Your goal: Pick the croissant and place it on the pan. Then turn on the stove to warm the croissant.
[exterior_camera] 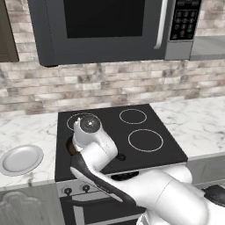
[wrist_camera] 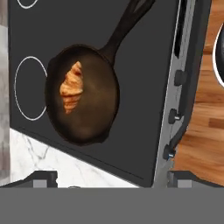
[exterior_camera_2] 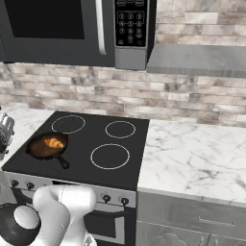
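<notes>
Spread wide and empty, the gripper [wrist_camera: 112, 181] hangs above the pan [wrist_camera: 85, 127]. Inside that skillet lies the croissant [wrist_camera: 72, 87], toward one side, and the pan rests on the stove [exterior_camera_2: 81, 166] at its front left burner.

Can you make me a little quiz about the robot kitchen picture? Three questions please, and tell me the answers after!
1. True or false: the croissant is already lying inside the pan.
2. Which way does the pan's handle point in the right base view? A) toward the brick wall B) toward the front panel with the knobs C) straight up
3. Fill in: the pale round plate sits on the marble counter beside the ____ .

Key
1. True. The pastry rests in the dark skillet on the stove.
2. B. The short handle runs toward the stove's front edge.
3. Stove. The plate lies on the counter next to the black cooktop.
</notes>
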